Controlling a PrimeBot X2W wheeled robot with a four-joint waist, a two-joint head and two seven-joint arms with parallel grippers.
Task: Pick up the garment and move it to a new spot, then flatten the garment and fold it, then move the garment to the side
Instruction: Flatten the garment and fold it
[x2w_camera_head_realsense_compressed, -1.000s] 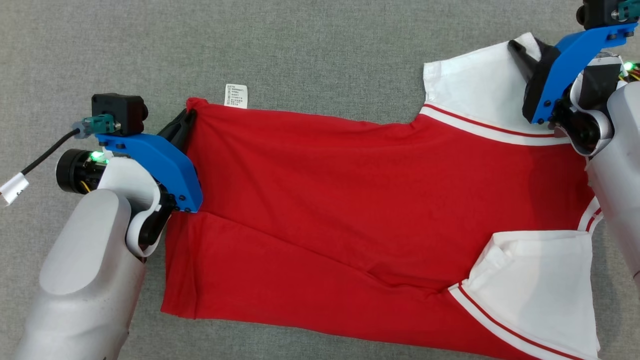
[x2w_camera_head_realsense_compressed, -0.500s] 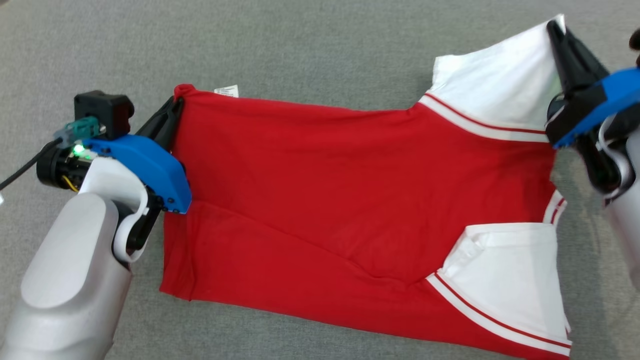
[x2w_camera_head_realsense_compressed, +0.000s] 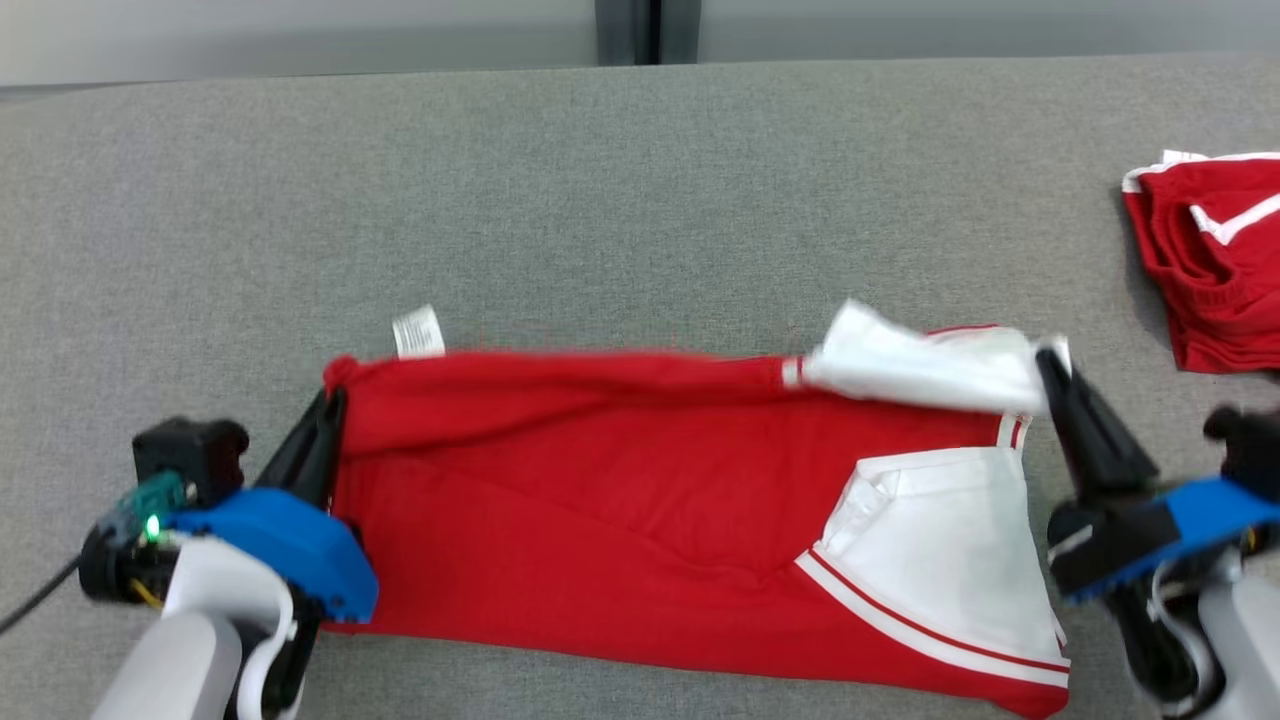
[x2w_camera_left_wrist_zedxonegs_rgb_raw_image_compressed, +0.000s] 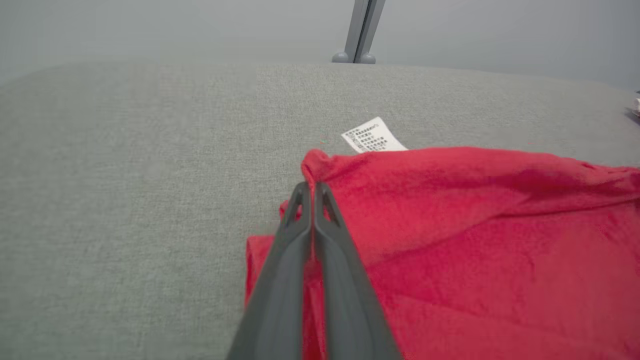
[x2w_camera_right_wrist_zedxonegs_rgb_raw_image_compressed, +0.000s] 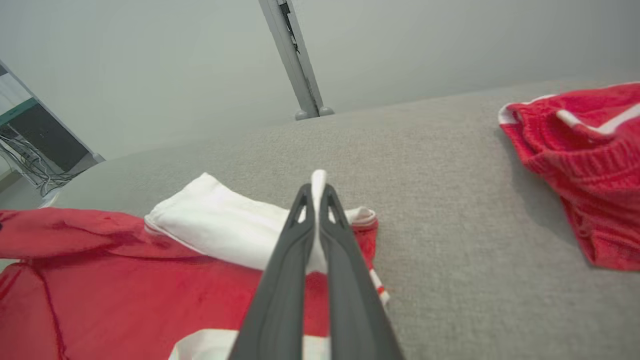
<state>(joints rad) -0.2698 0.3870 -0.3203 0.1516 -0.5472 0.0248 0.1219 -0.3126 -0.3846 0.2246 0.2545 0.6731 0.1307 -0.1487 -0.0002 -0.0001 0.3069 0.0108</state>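
Observation:
The garment (x2w_camera_head_realsense_compressed: 620, 500) is a red shirt with white sleeves, lying across the grey table with its far edge lifted and drawn over toward me. My left gripper (x2w_camera_head_realsense_compressed: 328, 402) is shut on the red hem corner at the left; the left wrist view shows its jaws pressed together on the garment (x2w_camera_left_wrist_zedxonegs_rgb_raw_image_compressed: 450, 235) at my left gripper (x2w_camera_left_wrist_zedxonegs_rgb_raw_image_compressed: 311, 190). At the right, my right gripper (x2w_camera_head_realsense_compressed: 1052, 356) is shut on the white sleeve (x2w_camera_head_realsense_compressed: 930, 370). The right wrist view has white sleeve (x2w_camera_right_wrist_zedxonegs_rgb_raw_image_compressed: 220, 225) cloth pinched at my right gripper (x2w_camera_right_wrist_zedxonegs_rgb_raw_image_compressed: 317, 192). A white care label (x2w_camera_head_realsense_compressed: 417, 331) sticks out behind the hem.
A second red garment with white trim (x2w_camera_head_realsense_compressed: 1210, 260) lies bunched at the far right of the table; it also appears in the right wrist view as red cloth (x2w_camera_right_wrist_zedxonegs_rgb_raw_image_compressed: 585, 160). The grey table (x2w_camera_head_realsense_compressed: 600, 200) runs back to a wall with a grey post (x2w_camera_head_realsense_compressed: 628, 30).
The right gripper has shut on the white sleeve. Both grippers have pulled the garment's far edge toward me, over the lower half. The head camera has tilted up, bringing the wall and second garment into view.

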